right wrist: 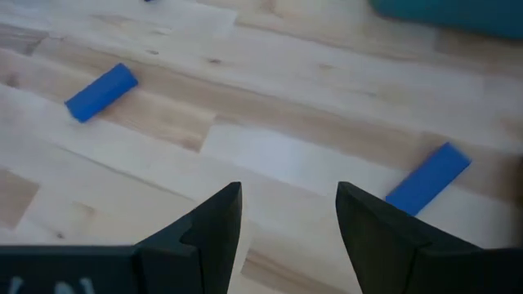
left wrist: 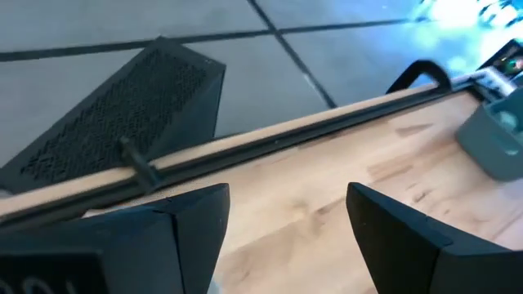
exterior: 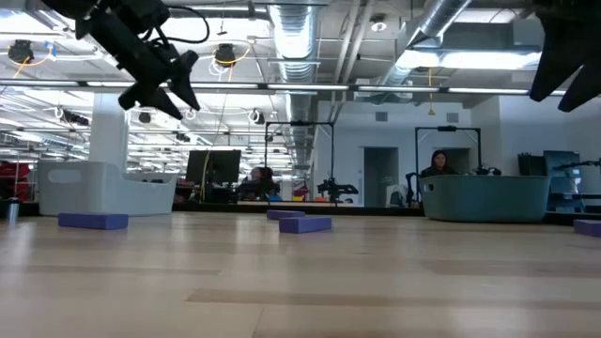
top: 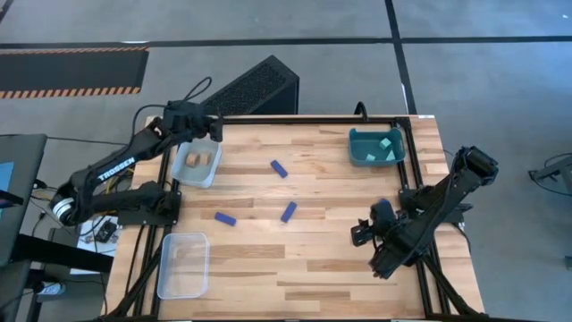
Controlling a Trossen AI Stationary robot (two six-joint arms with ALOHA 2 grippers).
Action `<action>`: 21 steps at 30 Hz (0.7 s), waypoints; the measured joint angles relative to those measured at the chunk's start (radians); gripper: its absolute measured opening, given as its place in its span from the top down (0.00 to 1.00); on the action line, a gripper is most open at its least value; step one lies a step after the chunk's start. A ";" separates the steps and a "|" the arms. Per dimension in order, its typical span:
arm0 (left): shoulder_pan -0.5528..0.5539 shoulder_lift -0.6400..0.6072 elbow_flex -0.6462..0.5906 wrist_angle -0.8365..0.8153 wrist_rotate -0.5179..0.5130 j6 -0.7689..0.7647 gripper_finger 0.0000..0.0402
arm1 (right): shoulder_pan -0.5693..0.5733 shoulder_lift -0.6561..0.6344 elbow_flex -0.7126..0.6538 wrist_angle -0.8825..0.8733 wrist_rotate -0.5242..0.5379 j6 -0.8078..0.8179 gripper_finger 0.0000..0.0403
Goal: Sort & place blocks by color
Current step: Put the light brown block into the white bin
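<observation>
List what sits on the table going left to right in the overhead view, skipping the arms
Clear bin, grey bin with tan blocks, blue bar, blue bar, blue bar, teal bin with cyan cubes, blue bar.

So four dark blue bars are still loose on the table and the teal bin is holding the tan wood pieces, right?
Not quite. The four dark blue bars are loose on the table, but the teal bin holds light cyan cubes. The tan wood pieces sit in the grey bin, as the high view shows.
</observation>
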 joint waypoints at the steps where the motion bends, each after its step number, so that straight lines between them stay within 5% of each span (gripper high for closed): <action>1: -0.009 -0.009 0.000 -0.025 -0.017 -0.006 0.42 | -0.003 -0.001 0.000 -0.011 0.000 -0.003 0.45; 11: -0.042 0.035 0.000 -0.277 -0.172 -0.102 0.42 | -0.062 -0.068 0.000 -0.014 0.001 -0.188 0.45; 21: -0.119 0.161 0.000 -0.128 -0.133 -0.129 0.42 | -0.059 -0.080 -0.029 0.056 -0.001 -0.187 0.45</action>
